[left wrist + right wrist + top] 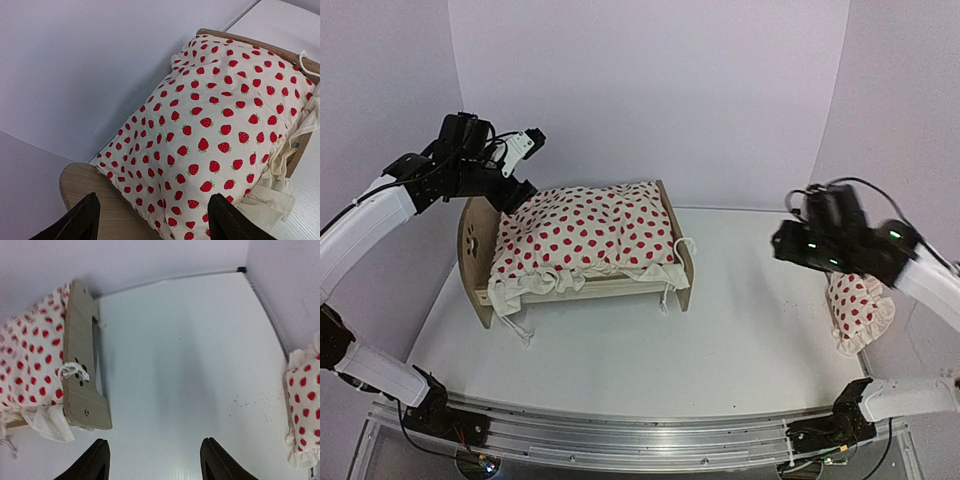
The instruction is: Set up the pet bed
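Both pincers gape empty, the left gripper (153, 214) above the headboard (92, 182) and the right gripper (154, 456) over bare table (180, 365), while the pet bed (682, 268), light wood with a paw-print cutout (472, 240), stands on the table's left side under a strawberry-print duvet (590, 228).

Pet bed (475, 248) light wood; duvet (585, 230) cream with red strawberries (green-topped); pillow (860, 305) likewise cream and red

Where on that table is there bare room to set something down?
The widest bare patch of table lies between the pet bed and the dotted pillow at the right edge. A second free strip runs in front of the bed, toward the arms' bases. The back left is crowded: bed, duvet, left pincer above.
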### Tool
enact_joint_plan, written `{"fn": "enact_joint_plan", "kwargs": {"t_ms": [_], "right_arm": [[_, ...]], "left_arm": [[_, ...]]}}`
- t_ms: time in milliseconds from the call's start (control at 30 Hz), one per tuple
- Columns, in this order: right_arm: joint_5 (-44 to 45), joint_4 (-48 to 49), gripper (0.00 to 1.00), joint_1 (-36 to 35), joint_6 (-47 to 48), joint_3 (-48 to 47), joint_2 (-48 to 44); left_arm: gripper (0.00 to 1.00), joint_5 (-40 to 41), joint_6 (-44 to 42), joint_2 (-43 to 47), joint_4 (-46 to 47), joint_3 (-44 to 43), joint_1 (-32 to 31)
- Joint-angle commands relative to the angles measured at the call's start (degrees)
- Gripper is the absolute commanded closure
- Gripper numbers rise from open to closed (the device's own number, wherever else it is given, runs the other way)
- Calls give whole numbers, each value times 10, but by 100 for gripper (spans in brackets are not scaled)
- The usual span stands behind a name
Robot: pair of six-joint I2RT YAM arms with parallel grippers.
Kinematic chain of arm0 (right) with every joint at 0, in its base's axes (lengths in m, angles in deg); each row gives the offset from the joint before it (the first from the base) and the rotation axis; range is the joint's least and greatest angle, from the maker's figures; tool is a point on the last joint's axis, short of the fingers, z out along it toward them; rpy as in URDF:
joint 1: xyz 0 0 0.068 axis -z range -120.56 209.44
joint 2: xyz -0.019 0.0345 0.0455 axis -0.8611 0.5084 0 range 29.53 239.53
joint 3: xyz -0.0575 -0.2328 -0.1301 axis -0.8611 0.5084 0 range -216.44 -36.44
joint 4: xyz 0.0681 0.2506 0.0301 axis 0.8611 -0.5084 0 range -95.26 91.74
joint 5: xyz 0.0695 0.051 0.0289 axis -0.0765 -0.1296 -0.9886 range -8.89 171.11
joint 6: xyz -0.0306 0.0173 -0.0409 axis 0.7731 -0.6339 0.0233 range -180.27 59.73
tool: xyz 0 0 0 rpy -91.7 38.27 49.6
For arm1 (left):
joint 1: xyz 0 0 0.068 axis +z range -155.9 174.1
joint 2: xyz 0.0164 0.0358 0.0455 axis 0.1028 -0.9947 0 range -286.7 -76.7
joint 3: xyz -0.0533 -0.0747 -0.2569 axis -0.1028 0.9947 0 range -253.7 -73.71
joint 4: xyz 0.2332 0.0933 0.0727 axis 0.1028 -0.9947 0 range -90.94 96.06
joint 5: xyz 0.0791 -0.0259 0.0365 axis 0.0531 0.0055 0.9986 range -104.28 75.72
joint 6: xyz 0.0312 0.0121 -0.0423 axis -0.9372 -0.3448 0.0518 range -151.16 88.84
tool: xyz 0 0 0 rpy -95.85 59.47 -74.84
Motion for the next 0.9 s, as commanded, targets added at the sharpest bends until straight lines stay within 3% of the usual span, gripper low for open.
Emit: {"fn": "enact_joint_plan", "kwargs": {"t_ms": [0, 100, 200, 367, 533, 633, 733, 867], "right_arm": [[9, -107, 31, 1, -165, 157, -200], [-121, -112, 21, 1, -144, 184, -177], [-147, -168, 20, 1, -103, 117, -90], [-105, -140, 21, 1, 43, -61, 46], [-200, -84, 20, 2, 190, -261, 249], [-246, -74, 20, 10, 215, -395, 368], [-229, -74, 23, 11, 212, -547, 490], [-118, -65, 31, 13, 218, -641, 605]], "left_arm": [[25, -14, 19, -8, 2, 13, -1], [25, -17, 22, -22, 5, 1, -1], [25, -11, 24, -26, 3, -17, 0], [24, -5, 27, -13, 0, -20, 0], [21, 53, -4, 8, 21, 0, 18], [14, 91, -7, 13, 30, 0, 60], [10, 115, 1, 17, 32, 5, 102], [7, 99, 37, 30, 19, 28, 150]]}}
